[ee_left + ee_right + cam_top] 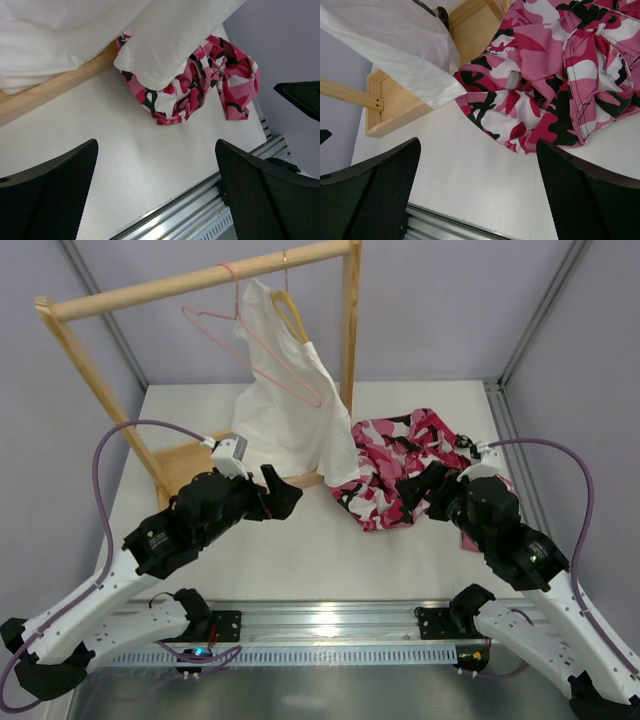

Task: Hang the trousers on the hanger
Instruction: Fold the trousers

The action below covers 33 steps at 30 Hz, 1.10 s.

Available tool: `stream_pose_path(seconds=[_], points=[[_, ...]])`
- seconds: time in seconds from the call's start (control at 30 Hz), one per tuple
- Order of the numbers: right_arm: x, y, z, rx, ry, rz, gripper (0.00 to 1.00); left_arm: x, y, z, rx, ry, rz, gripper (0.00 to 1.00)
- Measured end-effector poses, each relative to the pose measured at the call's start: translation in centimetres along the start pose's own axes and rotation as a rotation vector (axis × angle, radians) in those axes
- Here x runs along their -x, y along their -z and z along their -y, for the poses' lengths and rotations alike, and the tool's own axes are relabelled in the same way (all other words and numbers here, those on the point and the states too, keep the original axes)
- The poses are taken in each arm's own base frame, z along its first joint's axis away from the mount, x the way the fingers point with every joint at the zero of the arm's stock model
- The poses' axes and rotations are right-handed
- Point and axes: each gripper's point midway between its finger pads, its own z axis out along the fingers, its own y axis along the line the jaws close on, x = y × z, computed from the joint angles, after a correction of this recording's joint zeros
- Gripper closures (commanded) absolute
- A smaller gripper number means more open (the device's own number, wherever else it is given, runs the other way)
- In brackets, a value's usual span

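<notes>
The camouflage trousers (400,465) lie crumpled on the white table at the right, partly under the hem of the white garment; they also show in the left wrist view (200,82) and the right wrist view (555,75). The thin pink wire hanger (255,345) hangs by its hook from the wooden rail, empty. My left gripper (282,492) is open and empty above the table, left of the trousers. My right gripper (418,490) is open and empty, well above the table.
A wooden clothes rack (200,280) stands at the back, its base (395,107) on the table. A white garment (290,410) hangs from a tan wooden hanger (290,315). A metal rail (320,625) runs along the table's near edge.
</notes>
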Motion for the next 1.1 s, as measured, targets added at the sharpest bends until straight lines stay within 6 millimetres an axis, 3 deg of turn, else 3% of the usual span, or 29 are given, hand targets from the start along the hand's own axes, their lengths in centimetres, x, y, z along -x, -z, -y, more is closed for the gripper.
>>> stream_pose_path(seconds=[0.23,0.43,0.53,0.73,0.8,0.9,1.0,1.1], points=[[2.3,0.9,-0.8,0.011,0.007,0.064,0.0,1.6,-0.3,1.3,-0.014,0.0,0.02,0.0],[4.1,0.6,0.6,-0.087,-0.024,0.156,0.0,1.5,-2.3,2.0,0.009,-0.014,-0.025,0.0],[4.9,-0.7,0.6,-0.117,-0.017,0.185,0.01,0.5,-3.3,1.9,0.018,-0.023,-0.065,0.0],[4.4,-5.1,1.1,-0.206,0.05,0.119,0.0,-0.3,-4.3,1.8,0.032,-0.029,-0.091,0.0],[4.2,-6.1,2.3,-0.247,0.056,0.093,0.0,-0.5,-4.8,1.8,0.034,-0.025,-0.093,0.0],[5.8,-6.9,6.5,-0.361,0.0,0.108,0.0,-1.4,-6.3,1.8,0.041,-0.021,-0.115,0.0],[7.5,-6.8,12.2,-0.514,-0.079,0.146,0.05,-3.4,-8.7,1.8,0.047,-0.008,-0.166,0.02],[7.8,-7.0,16.1,-0.618,-0.123,0.14,0.14,-6.6,-11.5,1.0,0.077,-0.007,-0.252,0.03]])
